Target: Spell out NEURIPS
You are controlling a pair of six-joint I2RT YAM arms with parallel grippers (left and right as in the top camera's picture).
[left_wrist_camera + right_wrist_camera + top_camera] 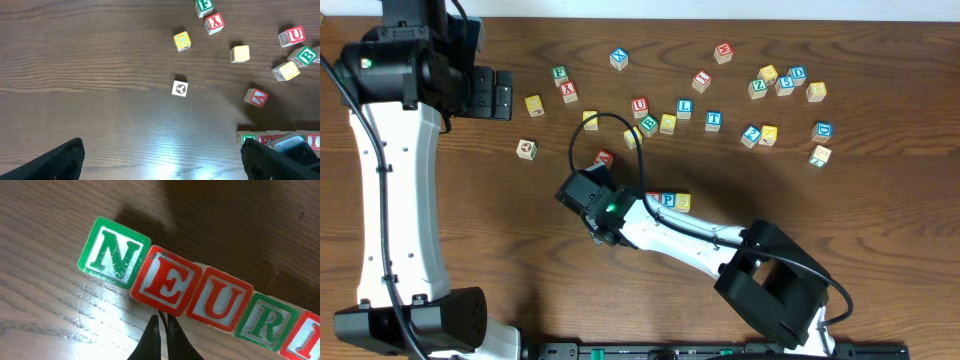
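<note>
Since the right wrist view reads N (pixel 114 252), E (pixel 167 281), U (pixel 220 299), R (pixel 265 322) and then the edge of a red letter I take for I (pixel 306 336), the word looks mostly built. From above, the row (pixel 656 199) sits near the centre of the table (pixel 880 250), a touch toward 6 o'clock, running 9 to 3. Over its 9 o'clock half hangs the right arm (pixel 680 235), so only a blue P (pixel 667 200) and a yellow-faced block (pixel 682 202) show clearly at the 3 o'clock end, touching each other. Can't read the yellow one's letter, so can't confirm it's the S. Status of the right pincer (pixel 162 318): closed tight, nothing in it, tips just at 6 o'clock of the E in its own camera; touching or not, can't tell. Status of the left pincer (pixel 503 93): wide open, empty, parked out at 10 o'clock, well apart from the row. Also on the table, spare blocks (pixel 685 106) lie scattered from 10 through 12 to 2 o'clock, a red A near the row's N end. My read: all seven places filled, placing done or nearly so, tidy-up left. N looks slightly out of line with E, while E, U and R run edge to edge. Closed tips beside E look like a nudge tool for squaring the line. After that, verify the last letter and back the arm off.
</note>
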